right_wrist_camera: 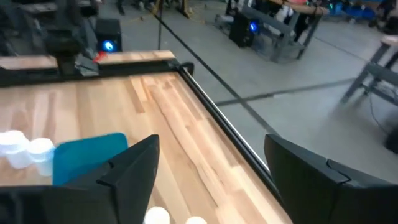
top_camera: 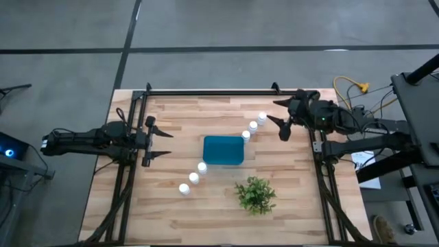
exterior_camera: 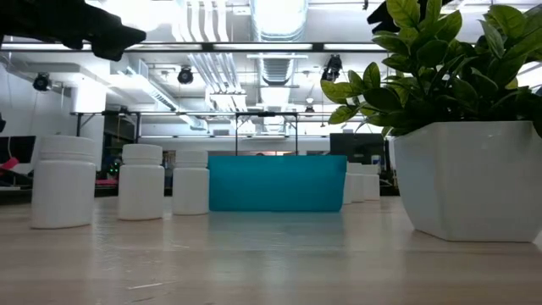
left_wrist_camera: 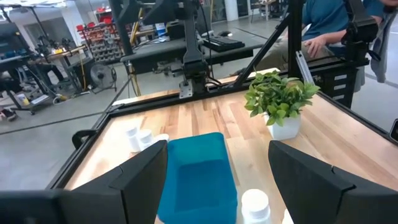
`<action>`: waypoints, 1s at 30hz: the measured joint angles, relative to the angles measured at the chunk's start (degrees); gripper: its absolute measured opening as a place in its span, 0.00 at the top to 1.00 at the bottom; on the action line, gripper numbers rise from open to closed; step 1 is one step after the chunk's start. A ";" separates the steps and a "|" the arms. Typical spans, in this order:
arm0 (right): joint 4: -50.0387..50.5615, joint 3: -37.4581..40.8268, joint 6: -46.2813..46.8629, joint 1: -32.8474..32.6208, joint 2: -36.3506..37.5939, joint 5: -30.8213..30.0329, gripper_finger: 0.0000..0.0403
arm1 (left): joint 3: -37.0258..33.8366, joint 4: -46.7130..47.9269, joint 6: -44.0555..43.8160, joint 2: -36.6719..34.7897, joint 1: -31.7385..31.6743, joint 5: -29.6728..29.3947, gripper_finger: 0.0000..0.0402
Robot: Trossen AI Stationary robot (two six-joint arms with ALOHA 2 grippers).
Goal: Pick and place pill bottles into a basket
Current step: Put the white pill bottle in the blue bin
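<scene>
— Where are the pill bottles (top_camera: 194, 178)?
— Six on the table, flanking the basket (top_camera: 223, 149) — seemingly empty. Left gripper (top_camera: 159, 140) and right gripper (top_camera: 276, 114) both gape, holding nothing.

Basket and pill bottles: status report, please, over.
Left gripper open, right gripper open, both empty. Basket empty; six pill bottles on table. Plant aside, path free.
</scene>
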State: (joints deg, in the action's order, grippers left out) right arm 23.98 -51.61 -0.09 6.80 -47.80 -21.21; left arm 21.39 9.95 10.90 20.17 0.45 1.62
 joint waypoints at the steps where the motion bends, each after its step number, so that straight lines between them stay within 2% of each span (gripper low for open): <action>1: 1.30 -0.96 0.33 0.35 -0.71 -0.02 0.27 | 0.00 -0.06 0.00 -0.01 0.00 -0.02 0.35; 8: 9.95 -8.03 0.79 2.63 -5.90 0.04 0.20 | -0.02 -0.45 0.02 0.05 0.00 0.00 0.35; 18: 26.80 -19.13 0.97 4.99 -17.78 0.03 0.19 | -0.61 -0.45 0.02 0.07 0.00 0.05 0.35; 30: 33.49 -22.84 0.04 10.58 -27.14 0.81 0.19 | -1.30 -0.39 0.37 -0.01 0.00 -0.52 0.35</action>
State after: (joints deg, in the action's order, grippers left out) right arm 57.48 -74.46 -0.05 17.38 -74.94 -20.39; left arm 20.08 9.56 11.27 20.17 0.45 1.10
